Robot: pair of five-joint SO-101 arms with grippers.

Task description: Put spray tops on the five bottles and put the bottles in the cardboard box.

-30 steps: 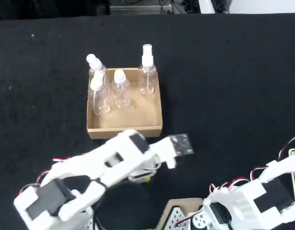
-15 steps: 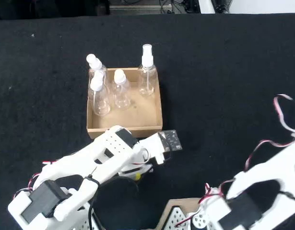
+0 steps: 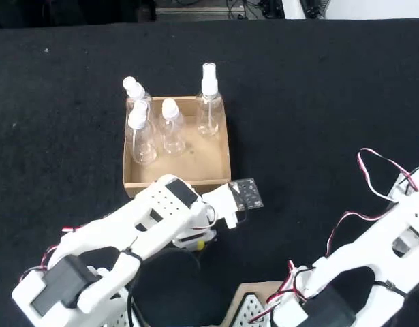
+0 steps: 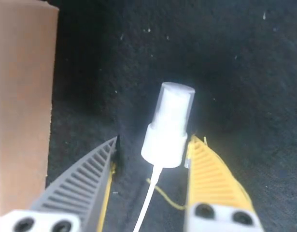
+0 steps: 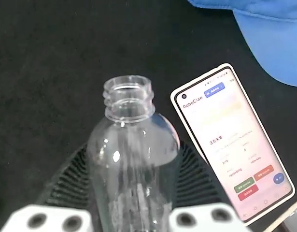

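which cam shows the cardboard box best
The high view: it takes in the whole cardboard box from above, with four spray-topped bottles standing in it. The left wrist view catches just one brown side wall of it.

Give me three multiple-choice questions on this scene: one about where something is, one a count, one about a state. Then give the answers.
1. Where is the loose spray top?
A) between the left gripper's jaws
B) hanging from a hook
C) inside a cup

2. How many bottles with spray tops are in the cardboard box?
A) one
B) four
C) seven

3. The bottle in the right gripper is:
A) capped
B) crushed flat
C) open at the neck

Answers:
1 A: the left wrist view shows it between the two jaws.
2 B: the high view shows four white tops in the box.
3 C: its threaded neck is bare in the right wrist view.
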